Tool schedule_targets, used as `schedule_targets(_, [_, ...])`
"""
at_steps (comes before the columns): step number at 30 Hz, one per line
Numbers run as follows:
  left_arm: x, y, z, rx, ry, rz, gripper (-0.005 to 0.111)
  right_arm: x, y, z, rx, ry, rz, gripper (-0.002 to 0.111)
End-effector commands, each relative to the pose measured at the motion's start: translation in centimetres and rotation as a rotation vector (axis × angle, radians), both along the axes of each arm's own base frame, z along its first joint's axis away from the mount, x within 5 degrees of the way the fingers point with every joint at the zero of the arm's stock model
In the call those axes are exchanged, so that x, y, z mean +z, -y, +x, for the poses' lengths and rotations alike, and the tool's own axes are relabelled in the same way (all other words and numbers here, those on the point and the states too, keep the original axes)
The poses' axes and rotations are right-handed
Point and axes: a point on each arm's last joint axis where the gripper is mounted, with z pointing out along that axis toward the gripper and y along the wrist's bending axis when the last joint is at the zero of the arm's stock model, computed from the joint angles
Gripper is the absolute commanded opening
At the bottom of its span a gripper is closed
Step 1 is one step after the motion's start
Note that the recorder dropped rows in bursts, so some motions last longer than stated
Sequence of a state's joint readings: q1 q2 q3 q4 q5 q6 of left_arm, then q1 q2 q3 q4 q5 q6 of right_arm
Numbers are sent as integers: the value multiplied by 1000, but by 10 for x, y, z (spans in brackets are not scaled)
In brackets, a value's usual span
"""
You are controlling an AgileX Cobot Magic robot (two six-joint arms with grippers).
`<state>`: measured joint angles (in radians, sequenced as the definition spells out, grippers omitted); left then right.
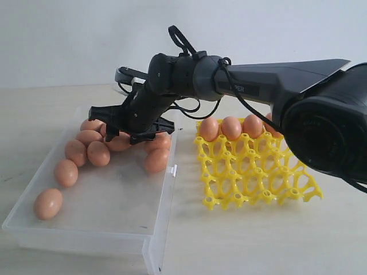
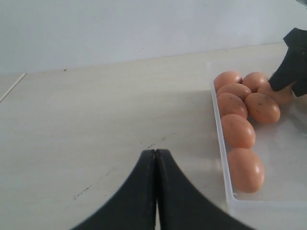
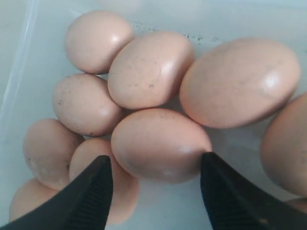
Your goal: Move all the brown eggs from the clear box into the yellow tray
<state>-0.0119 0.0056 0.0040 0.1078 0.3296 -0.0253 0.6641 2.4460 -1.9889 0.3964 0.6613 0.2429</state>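
right arm (image 1: 327, 126), bulk closest to the lens in the exterior view, reaches past the yellow tray (image 1: 252, 177), a few eggs in its far row, and sets the right hand (image 1: 131, 129) low over the clustered brown eggs (image 1: 86, 152) at the far end of the clear box (image 1: 86, 232). left wrist view: left hand (image 2: 156, 191) clenched, empty, over the desk (image 2: 96, 110) beside the box. right wrist view: right hand (image 3: 154, 160) released, fingers straddling one egg (image 3: 160, 143) that touches its neighbours; likely risk, a finger landing on the adjacent egg, cracking a shell or skewing the grip.
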Motion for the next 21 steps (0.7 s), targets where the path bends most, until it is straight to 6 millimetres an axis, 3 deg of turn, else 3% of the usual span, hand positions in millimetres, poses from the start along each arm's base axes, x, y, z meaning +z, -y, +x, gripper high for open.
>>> schedule_targets(1, [3, 0, 0, 1, 23, -7, 0, 20, 4, 2, 162, 152, -73, 54])
schedule_targets(5, [3, 0, 0, 1, 23, -7, 0, 42, 3, -2, 276, 259, -98, 54])
schedule_targets(11, [3, 0, 0, 1, 23, -7, 0, 64, -5, -14, 328, 282, -75, 54])
schedule_targets(21, [3, 0, 0, 1, 23, -7, 0, 52, -18, -27, 449, 152, -120, 54])
